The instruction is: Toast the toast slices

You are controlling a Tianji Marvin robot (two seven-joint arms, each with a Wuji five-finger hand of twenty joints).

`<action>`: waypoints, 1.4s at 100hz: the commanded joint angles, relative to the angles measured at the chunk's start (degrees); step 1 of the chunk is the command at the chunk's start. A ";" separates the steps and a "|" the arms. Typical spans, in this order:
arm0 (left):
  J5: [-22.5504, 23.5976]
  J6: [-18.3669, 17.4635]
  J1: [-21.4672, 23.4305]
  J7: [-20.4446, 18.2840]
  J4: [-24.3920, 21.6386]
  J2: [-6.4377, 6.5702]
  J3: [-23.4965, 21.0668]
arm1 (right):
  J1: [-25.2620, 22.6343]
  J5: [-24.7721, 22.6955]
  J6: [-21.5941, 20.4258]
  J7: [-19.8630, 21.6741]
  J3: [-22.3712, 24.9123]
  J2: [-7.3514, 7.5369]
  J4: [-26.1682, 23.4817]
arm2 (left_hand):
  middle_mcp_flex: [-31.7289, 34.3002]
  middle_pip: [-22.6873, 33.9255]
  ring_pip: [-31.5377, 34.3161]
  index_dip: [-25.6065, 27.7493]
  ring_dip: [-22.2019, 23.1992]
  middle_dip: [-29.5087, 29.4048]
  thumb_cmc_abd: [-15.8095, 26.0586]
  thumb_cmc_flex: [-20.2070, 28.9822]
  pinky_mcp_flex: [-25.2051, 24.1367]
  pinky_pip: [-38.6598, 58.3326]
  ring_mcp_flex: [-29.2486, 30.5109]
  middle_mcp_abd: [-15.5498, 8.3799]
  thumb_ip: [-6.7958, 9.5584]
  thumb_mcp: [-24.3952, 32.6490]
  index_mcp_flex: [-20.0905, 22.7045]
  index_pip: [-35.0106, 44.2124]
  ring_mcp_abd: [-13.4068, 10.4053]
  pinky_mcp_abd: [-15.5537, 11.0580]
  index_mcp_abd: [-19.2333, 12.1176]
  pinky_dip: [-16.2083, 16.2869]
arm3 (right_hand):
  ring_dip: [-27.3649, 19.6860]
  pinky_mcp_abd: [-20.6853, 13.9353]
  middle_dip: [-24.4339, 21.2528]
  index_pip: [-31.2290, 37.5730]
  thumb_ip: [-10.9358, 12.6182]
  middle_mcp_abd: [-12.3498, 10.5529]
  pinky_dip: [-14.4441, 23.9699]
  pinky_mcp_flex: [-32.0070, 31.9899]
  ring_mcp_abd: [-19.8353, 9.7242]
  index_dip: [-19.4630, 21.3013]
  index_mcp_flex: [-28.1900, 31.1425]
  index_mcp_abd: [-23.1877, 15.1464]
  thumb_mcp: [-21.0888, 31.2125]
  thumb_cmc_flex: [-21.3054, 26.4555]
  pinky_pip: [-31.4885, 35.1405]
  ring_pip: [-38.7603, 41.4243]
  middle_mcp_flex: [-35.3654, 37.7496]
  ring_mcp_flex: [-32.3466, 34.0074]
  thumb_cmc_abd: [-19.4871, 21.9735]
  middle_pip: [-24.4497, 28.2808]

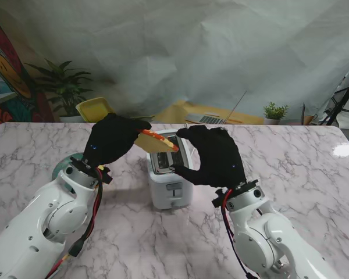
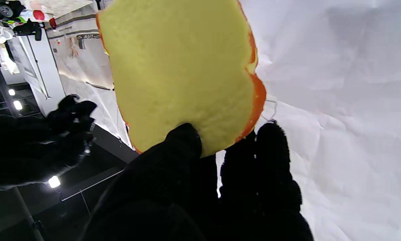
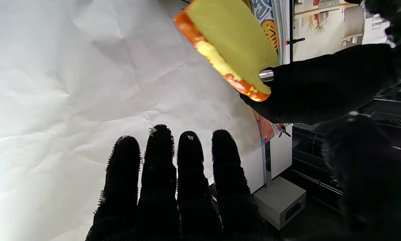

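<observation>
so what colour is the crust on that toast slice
Orange, around a pale yellow face; the toast slice in the left hand shows best in the left wrist view.

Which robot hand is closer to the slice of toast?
Left. The left robot hand is holding the toast slice above the toaster. The right robot hand is open beside it, not touching.

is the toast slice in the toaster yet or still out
Out: the left hand holds the toast slice above the toaster slots.

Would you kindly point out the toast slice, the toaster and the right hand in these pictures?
toast slice point(image 2: 177, 77): left wrist view, on its yellow face.
toaster point(image 1: 170, 189): stand view, on its white front wall.
right hand point(image 1: 216, 158): stand view, on the back of the glove.
</observation>
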 commanded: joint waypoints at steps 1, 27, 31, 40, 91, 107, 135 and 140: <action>0.03 0.06 -0.51 -0.73 -0.69 -0.41 1.08 | 0.97 -0.02 0.52 -0.20 -0.74 -0.58 0.35 | 4.23 1.37 0.43 -0.52 -0.21 1.05 0.39 4.65 0.68 -1.03 1.81 -1.29 0.73 0.04 1.66 0.04 2.09 -1.32 1.10 1.70 | 1.13 0.34 0.59 0.91 -1.62 0.56 1.03 0.61 0.37 1.51 0.96 0.86 2.26 -0.35 0.88 2.01 0.97 0.99 -2.32 1.72; 1.72 2.28 -0.88 -1.47 -2.23 -0.19 3.59 | 3.84 0.59 3.08 -0.21 -3.07 -0.91 1.62 | 5.04 1.15 1.46 -0.10 -1.03 0.89 1.39 3.69 2.04 -1.07 2.43 -1.57 1.29 -0.89 2.29 0.64 1.28 -2.10 0.87 2.28 | 1.55 0.88 0.81 2.67 -1.85 0.53 1.60 1.51 0.60 2.35 1.45 0.62 3.00 -0.98 1.95 2.89 2.08 2.29 -2.56 2.45; 2.14 2.40 -0.67 -2.15 -2.68 -0.06 3.57 | 4.05 0.78 3.27 -0.11 -3.14 -0.94 1.82 | 5.07 1.16 1.75 -0.15 -1.32 0.90 1.36 3.59 2.24 -1.02 3.01 -1.51 1.39 -0.93 2.31 0.72 0.06 -2.09 0.87 2.41 | 1.54 0.89 0.78 2.57 -1.92 0.56 1.61 1.25 0.56 2.29 1.28 0.67 2.81 -1.19 1.92 2.84 1.94 2.11 -2.45 2.37; 3.73 2.57 -0.62 -2.07 -3.09 0.19 3.79 | 4.67 1.26 3.78 0.42 -3.51 -0.97 2.27 | 5.78 0.89 1.86 -0.25 -1.86 0.43 0.73 3.25 3.23 -0.48 4.05 -1.41 1.39 -1.20 2.60 0.94 -0.14 -2.13 1.11 2.73 | 1.60 0.93 0.70 2.30 -2.01 0.56 1.66 0.85 0.75 2.09 1.18 0.81 2.30 -1.44 1.92 2.86 1.80 1.96 -2.13 2.22; 8.75 5.58 1.48 -2.87 -5.76 0.96 4.11 | 11.19 1.51 7.57 3.08 -9.32 -1.19 5.39 | 6.85 0.59 2.52 -0.69 -3.11 -0.25 -0.17 2.61 4.36 0.14 5.04 -1.15 1.20 -0.56 3.06 1.36 -0.21 -1.81 1.64 3.07 | 4.69 2.81 1.98 5.57 -1.64 -0.14 2.92 2.16 0.70 3.52 4.48 -0.68 0.25 -1.44 4.25 6.45 6.08 6.11 -1.46 5.56; 8.39 6.47 1.25 -3.03 -5.80 0.84 4.81 | 12.17 1.13 9.26 1.85 -10.38 -1.48 6.22 | 6.91 0.48 2.60 -0.78 -3.43 -0.35 -0.17 2.49 4.55 0.21 5.17 -1.07 1.09 -0.56 3.04 1.28 -0.15 -1.84 1.72 3.09 | 8.95 5.60 4.38 13.44 -1.91 -1.37 4.50 6.44 0.84 6.58 9.20 -3.40 2.88 -0.84 8.07 11.63 13.20 14.23 -3.50 10.78; 7.23 8.12 0.52 -2.49 -5.92 0.47 6.60 | 13.54 1.13 12.55 -1.50 -11.72 -2.27 8.43 | 7.07 0.11 2.93 -0.90 -4.21 -0.63 -0.24 2.58 4.80 0.45 5.35 -0.89 0.83 -1.13 3.12 0.98 -0.28 -1.79 2.02 3.18 | 17.44 6.52 8.79 36.44 -9.36 -5.87 5.21 18.77 -2.17 -3.73 20.02 -13.48 13.21 8.31 16.38 22.95 32.74 35.12 -13.45 18.11; 6.79 8.19 0.47 -2.51 -5.94 0.38 6.83 | 13.76 1.41 13.00 -2.50 -11.91 -2.51 8.81 | 7.06 -0.06 2.92 -0.97 -4.37 -0.76 -0.31 2.63 4.84 0.47 5.32 -0.81 0.81 -1.37 3.05 0.84 -0.27 -1.79 2.11 3.19 | 19.79 5.54 8.84 42.09 -10.39 -6.71 4.96 21.44 -2.82 -8.48 21.37 -16.92 14.46 11.84 17.80 27.76 36.95 36.51 -15.28 18.25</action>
